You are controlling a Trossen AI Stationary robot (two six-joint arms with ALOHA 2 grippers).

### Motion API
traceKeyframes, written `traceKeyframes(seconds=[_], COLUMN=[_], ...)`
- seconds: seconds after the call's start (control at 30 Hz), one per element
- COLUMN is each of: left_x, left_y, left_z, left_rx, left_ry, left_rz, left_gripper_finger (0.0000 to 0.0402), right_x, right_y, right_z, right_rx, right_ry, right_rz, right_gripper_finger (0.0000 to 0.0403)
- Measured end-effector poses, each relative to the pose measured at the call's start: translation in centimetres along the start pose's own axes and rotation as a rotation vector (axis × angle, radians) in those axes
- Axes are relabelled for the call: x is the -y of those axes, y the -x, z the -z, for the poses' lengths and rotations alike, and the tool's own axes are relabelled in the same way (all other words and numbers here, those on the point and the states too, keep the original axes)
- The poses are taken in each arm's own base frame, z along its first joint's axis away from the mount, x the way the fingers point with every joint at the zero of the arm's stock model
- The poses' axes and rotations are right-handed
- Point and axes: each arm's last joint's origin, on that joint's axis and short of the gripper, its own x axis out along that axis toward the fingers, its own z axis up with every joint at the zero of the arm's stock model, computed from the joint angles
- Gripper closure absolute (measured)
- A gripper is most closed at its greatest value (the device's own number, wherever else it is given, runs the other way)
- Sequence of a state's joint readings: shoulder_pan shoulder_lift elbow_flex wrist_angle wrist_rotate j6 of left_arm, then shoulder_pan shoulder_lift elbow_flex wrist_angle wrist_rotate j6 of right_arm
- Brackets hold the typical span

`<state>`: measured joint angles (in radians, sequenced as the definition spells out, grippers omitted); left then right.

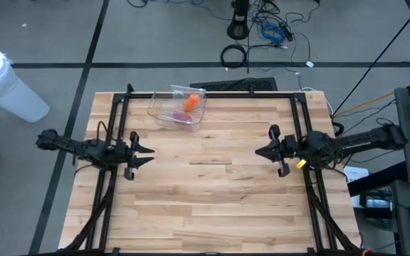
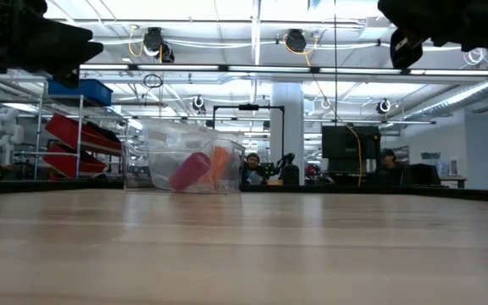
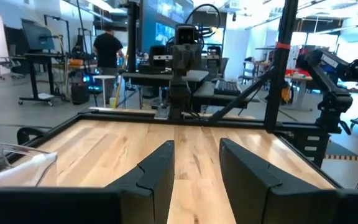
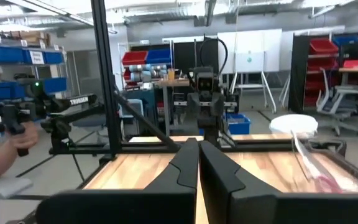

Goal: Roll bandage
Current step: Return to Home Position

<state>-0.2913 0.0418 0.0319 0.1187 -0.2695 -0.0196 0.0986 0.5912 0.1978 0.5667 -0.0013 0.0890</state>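
aslant in clear bin [image 2: 155, 152], pink bandage [image 2: 191, 170]

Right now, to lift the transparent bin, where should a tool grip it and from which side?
Probably the rim of its left wall, from above: the transparent bin is open-topped with thin walls, and the pink roll and orange roll lie toward its right, leaving that wall free. The open left tool, at the table's left, is nearer than the right tool.
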Motion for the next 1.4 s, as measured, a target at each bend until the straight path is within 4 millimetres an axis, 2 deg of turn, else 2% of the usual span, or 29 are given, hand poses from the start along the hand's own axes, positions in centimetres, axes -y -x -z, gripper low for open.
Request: traceKeyframes(seconds=[0.17,0.57,0.93,1.03,1.27,1.4], left_x=[-0.1,-0.2,-0.3,-0.3,-0.3,-0.3], left_y=[0.3,0.3,0.4,0.3,0.3,0.3], left_z=[-0.1,0.2,0.3,0.8,0.8,0.8], left_rx=[0.011,-0.018,-0.078,-0.085,-0.082,-0.083], left_ry=[0.003,-0.005,-0.023,-0.024,-0.024,-0.010], left_rz=[-0.004,-0.049,-0.056,-0.062,-0.061,-0.063], left_gripper_finger=[0.0269,0.0269,0.0269,0.0269,0.0269,0.0269], right_x=[-0.1,-0.3,-0.4,-0.5,-0.1,-0.1], right_y=[1.1,1.4,3.6,3.9,4.3,4.2], right_z=[-0.6,-0.2,-1.2,-0.7,2.3,2.4], right_rx=[0.012,-0.033,0.028,0.075,0.138,0.112], right_ry=[-0.021,0.069,0.074,0.077,0.071,0.059], right_rz=[-0.004,-0.022,-0.052,-0.120,-0.110,-0.108], right_gripper_finger=[0.0403,0.0403,0.0403,0.0403,0.0403,0.0403])
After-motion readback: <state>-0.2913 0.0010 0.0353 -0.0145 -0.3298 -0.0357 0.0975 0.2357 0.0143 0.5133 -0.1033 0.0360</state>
